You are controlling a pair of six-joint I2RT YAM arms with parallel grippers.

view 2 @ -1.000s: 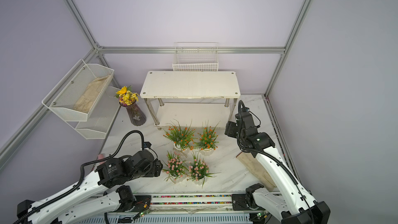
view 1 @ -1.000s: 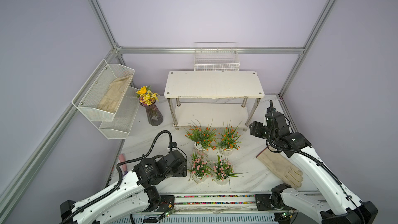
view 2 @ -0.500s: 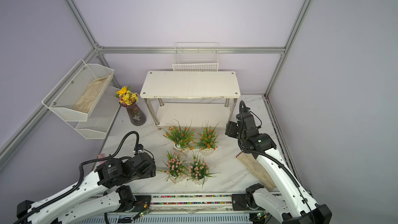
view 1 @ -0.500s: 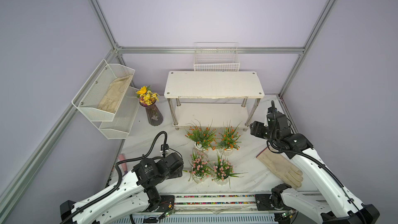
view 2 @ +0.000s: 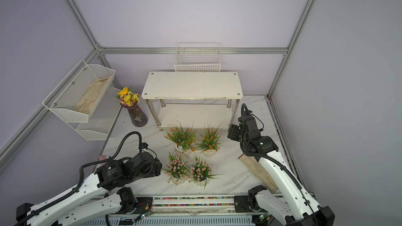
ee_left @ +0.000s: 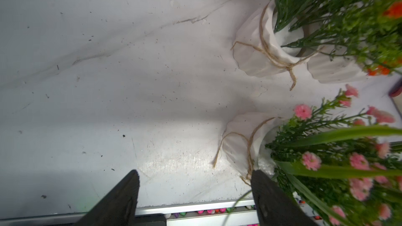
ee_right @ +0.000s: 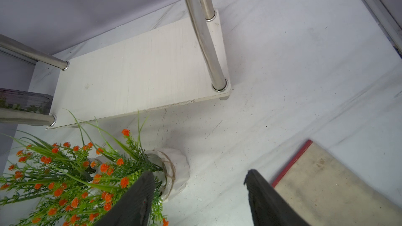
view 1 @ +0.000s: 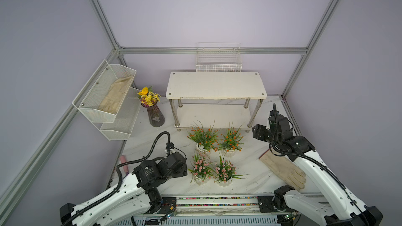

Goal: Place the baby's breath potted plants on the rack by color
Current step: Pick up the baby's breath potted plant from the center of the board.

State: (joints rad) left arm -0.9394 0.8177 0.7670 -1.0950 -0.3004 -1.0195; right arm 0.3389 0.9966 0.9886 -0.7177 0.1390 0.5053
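While pink plants (view 1: 201, 168) and orange plants (view 1: 203, 136) all stand on table (view 1: 152, 144) before rack (view 1: 215, 84), none shelved: task at first pick. Pink pair nearer robot base, orange pair just before lower board. Left gripper (ee_left: 194, 172) spread wide, grasping nothing; one finger just beside pink pot (ee_left: 239, 146), pot outside jaws. Right gripper (ee_right: 200, 172) also spread, empty, beside orange pot (ee_right: 178, 170). Next move likely: shift left jaws to straddle pink pot, clench below leaves, lift clear of neighbour.
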